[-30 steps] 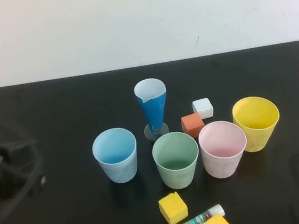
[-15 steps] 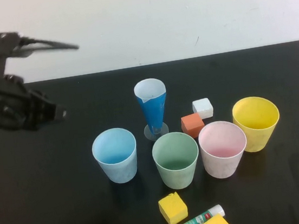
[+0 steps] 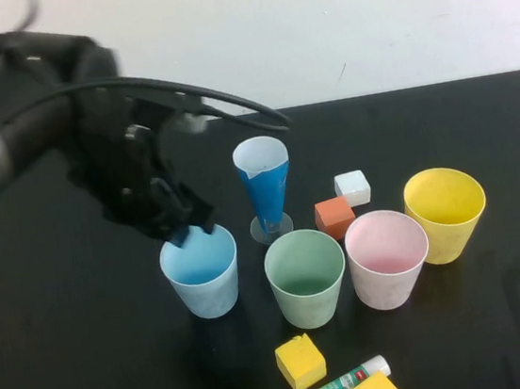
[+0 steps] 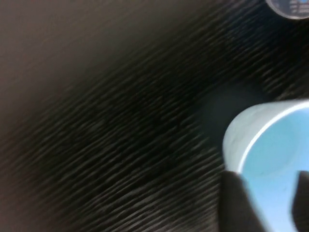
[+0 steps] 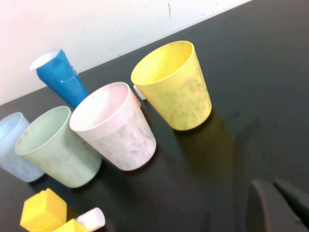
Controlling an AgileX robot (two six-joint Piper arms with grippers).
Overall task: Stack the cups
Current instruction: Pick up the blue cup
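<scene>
Over the short light-blue plastic cup (image 3: 201, 269) at the row's left end, the left gripper (image 3: 188, 229) is held with fingers apart — the rim should be gripped squarely. Off the table view, the right gripper (image 5: 277, 205) is parked — its fingers are shut.

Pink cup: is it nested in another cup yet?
No. In the high view the pink cup stands alone on the table between the green cup and yellow cup; the left gripper is at the blue cup.

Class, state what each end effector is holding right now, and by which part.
Nothing is held. The left end effector hangs open over the blue cup's rim; the right end effector is parked away from the cups.
</scene>
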